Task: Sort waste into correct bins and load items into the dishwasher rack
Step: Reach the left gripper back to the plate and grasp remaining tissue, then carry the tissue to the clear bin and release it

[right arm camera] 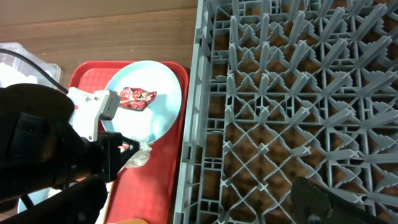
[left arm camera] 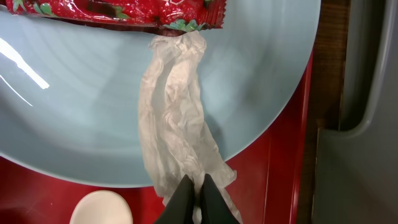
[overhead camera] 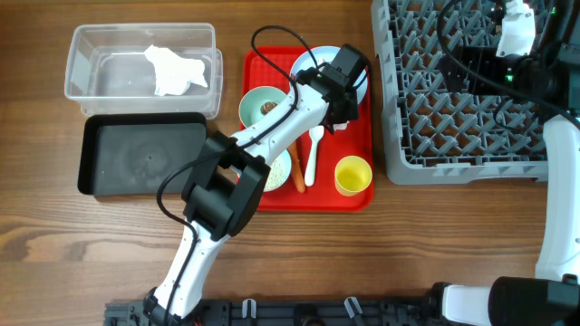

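Note:
In the left wrist view my left gripper (left arm camera: 194, 186) is shut on the lower end of a crumpled white tissue (left arm camera: 174, 112). The tissue stretches up across the light blue plate (left arm camera: 74, 112) to the red snack wrapper (left arm camera: 118, 12) near the plate's middle. Overhead, that gripper (overhead camera: 340, 116) is at the plate's (overhead camera: 308, 62) near right edge on the red tray (overhead camera: 358, 201). My right gripper (overhead camera: 507, 41) hovers open over the grey dishwasher rack (overhead camera: 453, 118), holding nothing. Both of its fingers (right arm camera: 323, 199) show in the right wrist view.
A clear tub (overhead camera: 91, 68) at the back left holds another white tissue (overhead camera: 177, 70), with the black tray (overhead camera: 140, 158) in front of it. On the red tray are two bowls (overhead camera: 263, 106), a white spoon (overhead camera: 314, 149), a carrot (overhead camera: 299, 177) and a yellow cup (overhead camera: 352, 175).

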